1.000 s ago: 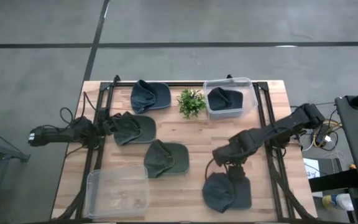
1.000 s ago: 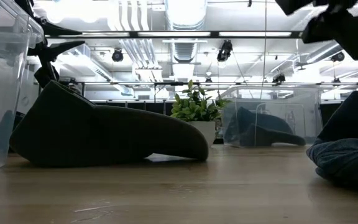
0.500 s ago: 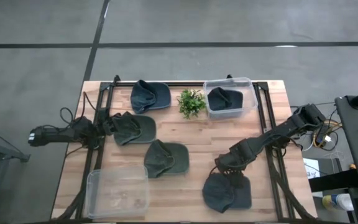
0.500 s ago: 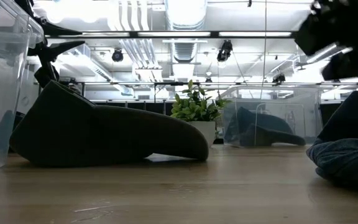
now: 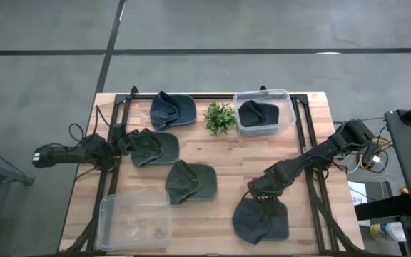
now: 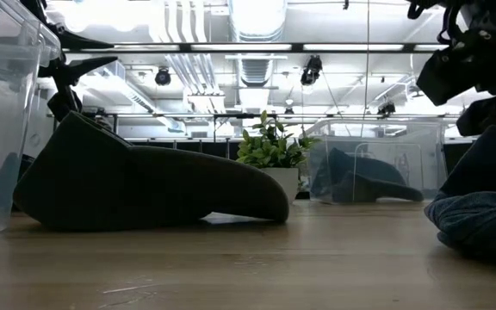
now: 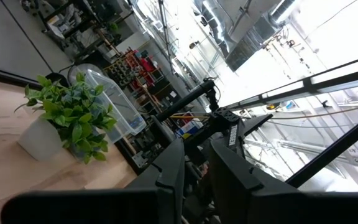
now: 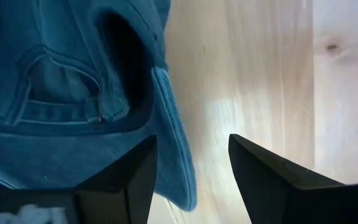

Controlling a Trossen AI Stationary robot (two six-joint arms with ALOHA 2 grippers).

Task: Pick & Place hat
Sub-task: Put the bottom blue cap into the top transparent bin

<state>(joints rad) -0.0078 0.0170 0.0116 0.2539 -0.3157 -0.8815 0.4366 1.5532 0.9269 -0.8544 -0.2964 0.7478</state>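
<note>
Several dark blue caps lie on the wooden table. The near-right cap (image 5: 260, 220) (image 6: 480, 215) rests crown-side on the boards. My right gripper (image 5: 260, 194) (image 8: 191, 168) hangs just above its far edge, open. In the right wrist view the cap's curved rim (image 8: 173, 143) runs between the two fingers. My left gripper (image 5: 123, 141) (image 7: 196, 168) is held raised at the table's left side beside another cap (image 5: 153, 147), its fingers a narrow gap apart. Whether it touches that cap does not show.
A clear bin (image 5: 264, 112) at the far right holds one cap. An empty clear bin (image 5: 135, 221) stands at the near left. A small potted plant (image 5: 219, 117) sits far centre. Two more caps lie far left (image 5: 172, 109) and centre (image 5: 190, 181). Black rails run along both table sides.
My right gripper has come down and toward the table's near edge, closing on the near-right cap. In the low view it has dropped from the picture's top corner. The cap itself has stayed where it was.
</note>
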